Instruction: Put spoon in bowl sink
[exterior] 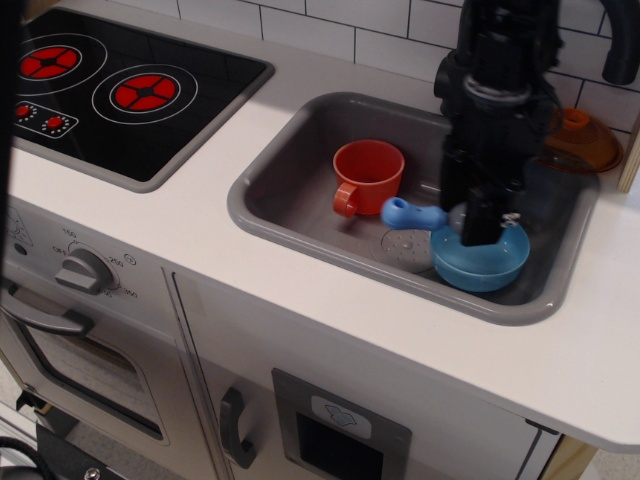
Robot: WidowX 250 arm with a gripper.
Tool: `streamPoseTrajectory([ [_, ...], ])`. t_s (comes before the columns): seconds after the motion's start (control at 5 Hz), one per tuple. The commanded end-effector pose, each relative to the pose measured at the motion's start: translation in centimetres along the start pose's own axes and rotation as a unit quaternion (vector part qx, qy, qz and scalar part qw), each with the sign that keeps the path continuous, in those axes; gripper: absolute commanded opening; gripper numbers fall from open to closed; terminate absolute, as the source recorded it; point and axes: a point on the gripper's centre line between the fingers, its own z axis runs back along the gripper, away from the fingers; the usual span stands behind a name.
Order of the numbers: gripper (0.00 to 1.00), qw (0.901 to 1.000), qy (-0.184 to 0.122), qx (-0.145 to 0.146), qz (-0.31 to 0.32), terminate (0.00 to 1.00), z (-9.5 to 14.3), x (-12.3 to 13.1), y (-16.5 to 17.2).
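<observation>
The medium-blue toy spoon [412,213] hangs level in my black gripper [478,232], its thick handle end sticking out left past the bowl's left rim. The gripper is shut on the spoon's other end and stands right over the light-blue bowl [482,264], hiding the bowl's middle. The bowl sits at the right front of the grey sink [300,215]. The round embossed drain [402,245] shows just left of the bowl.
An orange-red cup [366,175] with a handle stands in the sink's left half. An orange lid [585,140] lies on the counter behind the sink. A black faucet [620,45] rises at the back. The black hob [120,85] is at the left.
</observation>
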Motion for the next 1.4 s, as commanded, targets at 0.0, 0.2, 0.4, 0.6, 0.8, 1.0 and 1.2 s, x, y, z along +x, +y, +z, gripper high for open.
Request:
streamPoseTrajectory([
  [0.0, 0.00, 0.9994, -0.033, 0.011, 0.000, 0.00, 1.8, 2.2, -0.1],
  [0.2, 1.00, 0.9997, -0.026, 0.002, 0.004, 0.00, 2.0, 2.0, 0.1],
  [0.4, 1.00, 0.9992, -0.022, -0.022, 0.027, 0.00, 2.9, 1.3, 0.0],
  [0.6, 1.00, 0.9986, -0.044, 0.016, 0.025, 0.00, 4.6, 1.2, -0.8],
  [0.8, 1.00, 0.9950, -0.088, 0.040, 0.024, 0.00, 7.4, 0.7, -0.7],
  [1.0, 1.00, 0.9950, -0.088, 0.040, 0.024, 0.00, 7.4, 0.7, -0.7],
  [1.2, 1.00, 0.9950, -0.088, 0.040, 0.024, 1.00, 7.4, 0.7, -0.7],
])
